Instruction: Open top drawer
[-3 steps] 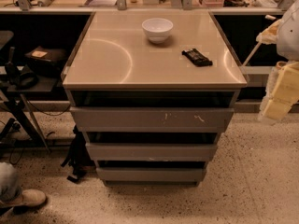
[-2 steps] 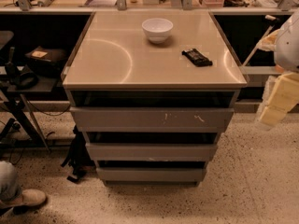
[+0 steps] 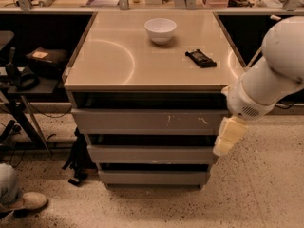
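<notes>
The top drawer [image 3: 142, 122], seemingly shut just under the desk [image 3: 118, 56] top, is judged rigid, smooth and handle-less, best taken by its upper lip, with the hand [image 3: 229, 136] hanging at its right end, its state not discernible.

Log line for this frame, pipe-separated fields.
gripper: at right end of top drawer, contact unclear | drawer state: appears shut | countertop: white bowl, black object

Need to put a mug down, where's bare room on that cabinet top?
Left half beside the bowl, and the front strip below the black object. Crowded off the right corner: the gripper hangs by the top drawer.
</notes>
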You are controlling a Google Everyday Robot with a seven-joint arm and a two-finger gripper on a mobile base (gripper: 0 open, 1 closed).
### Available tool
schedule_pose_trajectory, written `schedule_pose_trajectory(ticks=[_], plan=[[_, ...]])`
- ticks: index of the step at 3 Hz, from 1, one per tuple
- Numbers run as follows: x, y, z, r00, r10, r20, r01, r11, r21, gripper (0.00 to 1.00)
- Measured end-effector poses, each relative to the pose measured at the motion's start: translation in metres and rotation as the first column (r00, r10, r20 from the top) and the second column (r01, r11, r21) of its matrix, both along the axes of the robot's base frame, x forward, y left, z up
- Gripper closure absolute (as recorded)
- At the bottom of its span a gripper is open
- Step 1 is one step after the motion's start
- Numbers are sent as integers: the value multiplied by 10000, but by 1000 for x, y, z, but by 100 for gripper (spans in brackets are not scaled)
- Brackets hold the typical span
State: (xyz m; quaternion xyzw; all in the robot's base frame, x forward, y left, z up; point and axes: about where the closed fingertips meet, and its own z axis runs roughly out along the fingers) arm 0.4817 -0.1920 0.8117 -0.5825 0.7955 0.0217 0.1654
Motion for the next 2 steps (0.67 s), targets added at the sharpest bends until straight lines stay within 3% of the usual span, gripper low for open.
schedule_pose_trajectory(ticks=[1,2], plan=[[37,22,-95,9937,-236,-1098,288,9985,466,0],[34,18,-96,9943,-280,-1031,337,9980,540,0]])
